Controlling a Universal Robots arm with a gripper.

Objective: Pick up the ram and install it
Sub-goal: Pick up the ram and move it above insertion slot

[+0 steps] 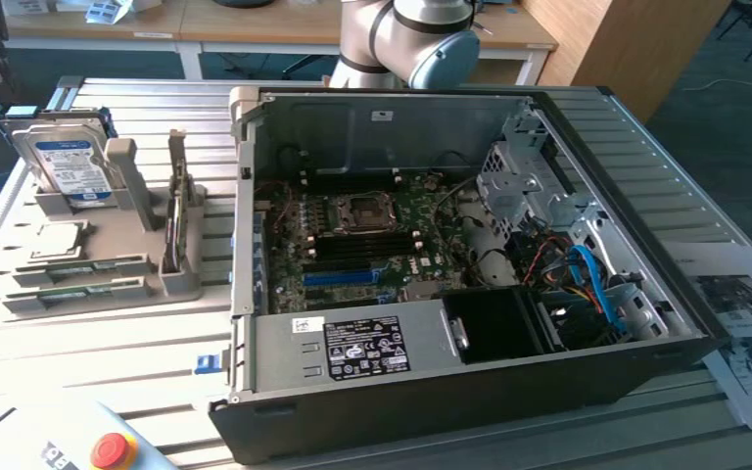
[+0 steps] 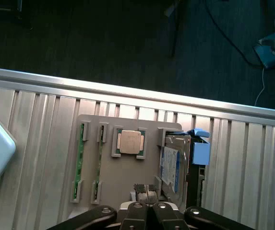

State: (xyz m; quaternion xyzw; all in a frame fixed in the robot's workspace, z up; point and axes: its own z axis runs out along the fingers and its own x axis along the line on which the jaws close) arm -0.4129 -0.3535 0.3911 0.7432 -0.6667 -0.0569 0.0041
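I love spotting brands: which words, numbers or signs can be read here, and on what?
No text is readable.
On the boxy silver hard drive, blue-white label: too small.
On the silver power supply, black label: too small.
On the grey case wall, white sticker: too small.
Printed paper sheets: illegible.

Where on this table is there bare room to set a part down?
Bare table slats lie between the grey parts holder and the emergency-stop pendant, and on the exterior view's right of the computer case, beyond the papers. The holder and the case's inside are crowded.
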